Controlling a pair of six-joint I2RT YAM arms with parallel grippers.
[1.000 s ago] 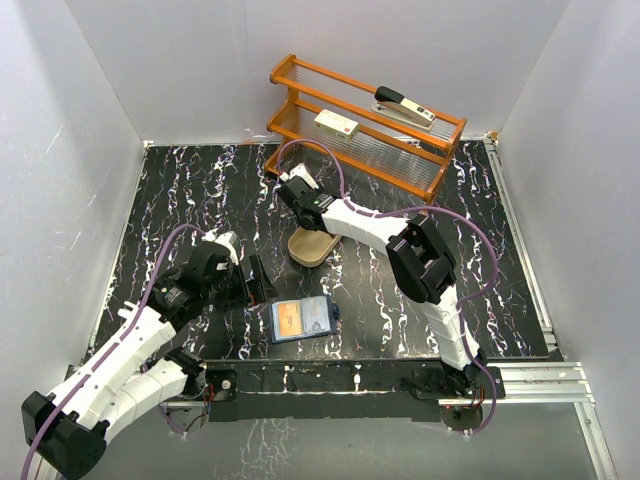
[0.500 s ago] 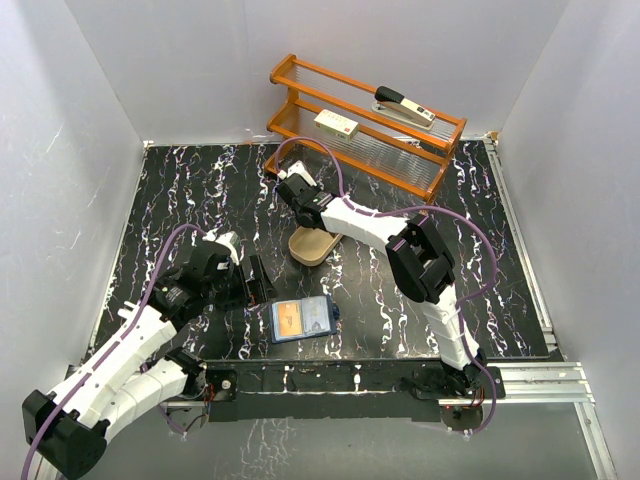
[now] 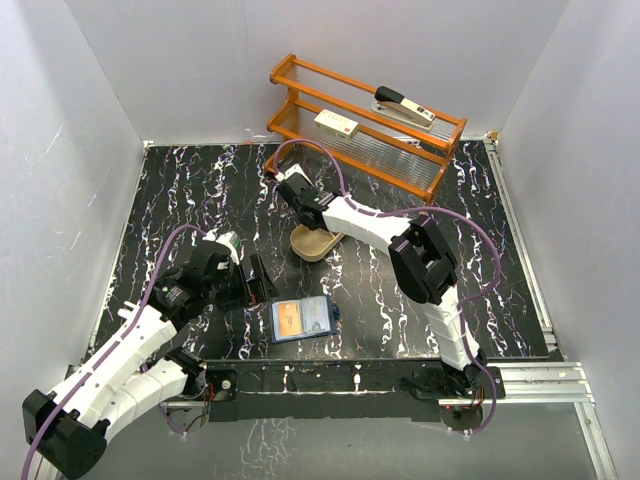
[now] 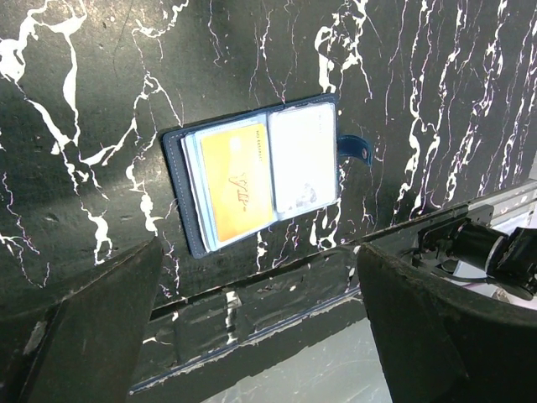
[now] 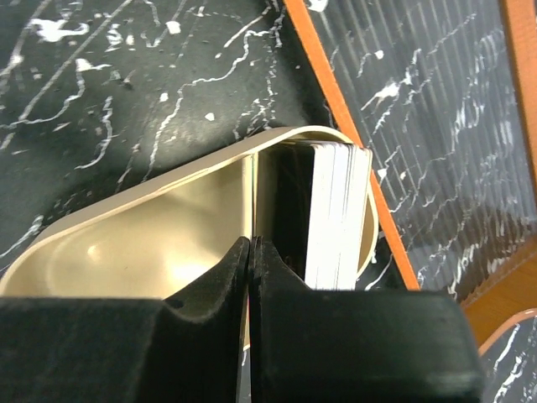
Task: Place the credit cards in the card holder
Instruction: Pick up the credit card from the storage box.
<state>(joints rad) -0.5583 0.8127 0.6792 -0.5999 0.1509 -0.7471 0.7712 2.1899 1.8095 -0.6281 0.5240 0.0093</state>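
Black marbled worktop (image 3: pixel 200 200), orange rack (image 3: pixel 380 150) at the back. Right arm (image 3: pixel 370 225) reaches out to the tan tray (image 5: pixel 159 239) mid-worktop. Left arm (image 3: pixel 130 350) sits low on the near left.

Card holder (image 4: pixel 252 180) lies open and flat near the arm bases, on the near side of the tray, long axis left-right in the top view. It shows an orange card in one pocket and a pale one in the other. Left jaws are spread wide and empty, hanging just over and beside it, so the left arm is nearer the holder.

Credit cards (image 5: pixel 340 214) are a stack standing on edge inside the tray, against its end wall. The right arm is the nearer one to them.

Key relation: in the right wrist view the stack is just right of the right jaws, a dark gap between, card faces running parallel with the jaws. Right jaws are pressed together. A thin pale edge runs up out of them, possibly a single card pinched; cannot tell for sure.

Versus the earlier top view:
- Right jaws have gone from part-open to fully together.
- The wrist has pulled slightly to the left.
- The tray looks nudged or tipped, with more of its hollow showing.
- Left arm and card holder are unchanged.
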